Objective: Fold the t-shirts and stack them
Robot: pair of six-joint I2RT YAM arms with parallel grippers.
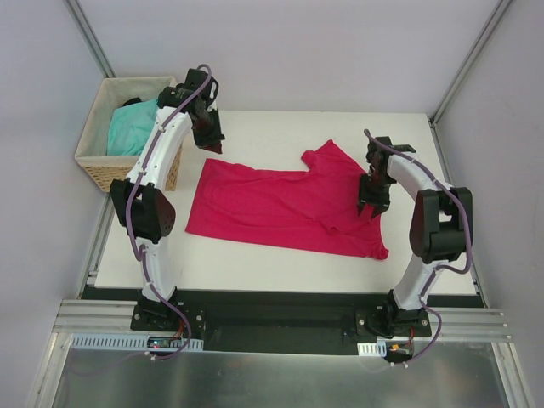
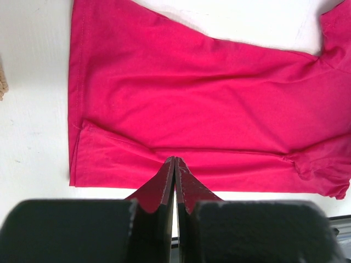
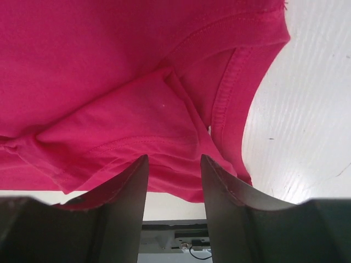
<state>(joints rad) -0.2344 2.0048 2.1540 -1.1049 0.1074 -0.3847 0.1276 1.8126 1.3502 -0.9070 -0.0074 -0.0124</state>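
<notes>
A crimson-pink t-shirt (image 1: 280, 208) lies spread on the white table (image 1: 272, 127), partly folded, with one sleeve (image 1: 327, 157) pointing toward the back. The turquoise t-shirt (image 1: 132, 129) sits bunched in the wicker basket. My left gripper (image 1: 209, 143) hangs above the table just beyond the pink shirt's far left corner; in the left wrist view it (image 2: 174, 160) is shut with nothing between its fingers, the shirt (image 2: 192, 93) below it. My right gripper (image 1: 371, 206) hovers over the shirt's right side; its fingers (image 3: 173, 160) stand open over folded fabric (image 3: 126, 120) beside the neckline (image 3: 230, 82).
The wicker basket (image 1: 104, 174) stands on the table's back left corner, right by the left arm. Grey walls close in on both sides. A metal rail (image 1: 272, 316) runs along the near edge between the arm bases.
</notes>
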